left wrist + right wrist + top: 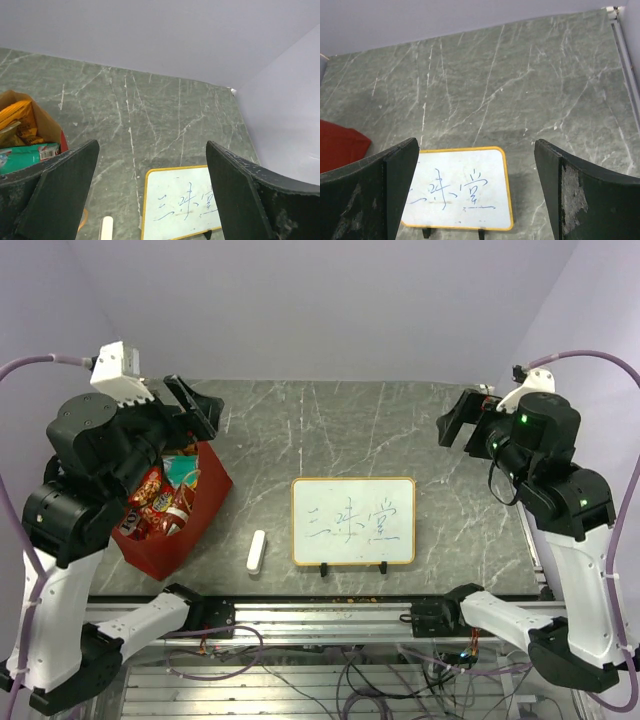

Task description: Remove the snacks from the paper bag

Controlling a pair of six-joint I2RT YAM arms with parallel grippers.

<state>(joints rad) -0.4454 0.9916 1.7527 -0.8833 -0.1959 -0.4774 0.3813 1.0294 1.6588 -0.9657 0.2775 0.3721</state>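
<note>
The red paper bag [165, 552] stands open at the table's left, partly under my left arm. Snacks fill it: red packets [156, 502] and a teal one [182, 469]. In the left wrist view the bag's brown inside [44, 124] shows at the left edge with an orange packet [17, 116] and a teal packet [25, 155]. My left gripper [199, 408] is open and empty, above the bag's far side. My right gripper [462, 426] is open and empty, raised at the far right. The bag's red corner [340, 145] shows in the right wrist view.
A yellow-framed whiteboard [353, 521] with blue writing stands mid-table; it also shows in the left wrist view [182, 202] and the right wrist view [460, 190]. A small white eraser [257, 551] lies between bag and whiteboard, near the front edge. Walls close the back and sides.
</note>
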